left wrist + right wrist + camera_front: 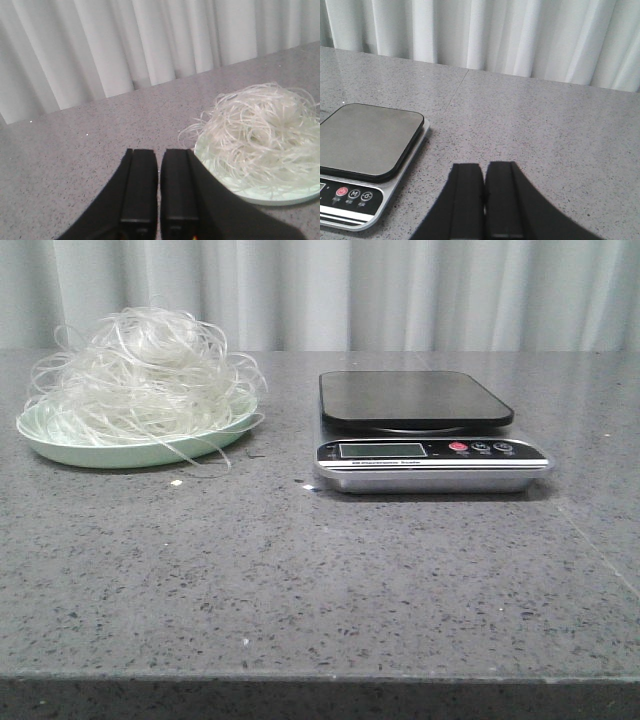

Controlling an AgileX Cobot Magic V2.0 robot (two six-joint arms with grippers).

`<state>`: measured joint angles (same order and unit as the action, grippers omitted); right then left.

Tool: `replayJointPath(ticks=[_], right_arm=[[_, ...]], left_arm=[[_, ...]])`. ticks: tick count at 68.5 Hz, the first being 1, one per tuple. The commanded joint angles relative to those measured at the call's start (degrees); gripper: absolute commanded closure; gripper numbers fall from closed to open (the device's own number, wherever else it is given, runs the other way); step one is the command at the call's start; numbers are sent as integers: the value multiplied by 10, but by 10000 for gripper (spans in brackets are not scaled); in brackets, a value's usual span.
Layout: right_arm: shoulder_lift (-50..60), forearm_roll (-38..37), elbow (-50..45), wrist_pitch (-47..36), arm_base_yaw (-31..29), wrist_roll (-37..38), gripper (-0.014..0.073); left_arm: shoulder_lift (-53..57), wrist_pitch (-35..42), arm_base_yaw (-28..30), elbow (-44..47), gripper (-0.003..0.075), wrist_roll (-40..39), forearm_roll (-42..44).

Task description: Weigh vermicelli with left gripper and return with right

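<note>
The vermicelli (pixel 140 375) is a fluffy tangle of whitish strands heaped on a pale green plate (pixel 60 443) at the table's back left. The left wrist view shows it (pixel 260 135) on the plate (pixel 280 199), just beside my left gripper (pixel 160 152), which is shut and empty. A silver kitchen scale (pixel 425 420) with a bare black platform stands right of centre. It also shows in the right wrist view (pixel 365 150), apart from my right gripper (pixel 484 165), which is shut and empty. Neither gripper shows in the front view.
A few noodle crumbs (pixel 176 482) lie on the grey speckled table (pixel 300 570) in front of the plate. A pale curtain (pixel 400 290) hangs behind the table's far edge.
</note>
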<state>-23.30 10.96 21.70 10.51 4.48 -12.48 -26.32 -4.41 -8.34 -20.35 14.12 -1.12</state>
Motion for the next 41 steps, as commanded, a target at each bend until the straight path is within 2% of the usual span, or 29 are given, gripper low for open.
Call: replayJointPath(ticks=[1,21,41], right_arm=[[-2,-4,14,-47,-3,-4,442],[-2,-4,14,-47,-3,-4,442],[-2,-4,14,-47,-3,-4,442]], left_arm=[[31,32,14,13,577,-8,-8],[173,32,64,109,577,-8,-22],[279,44,64,212,577,-8,-56]])
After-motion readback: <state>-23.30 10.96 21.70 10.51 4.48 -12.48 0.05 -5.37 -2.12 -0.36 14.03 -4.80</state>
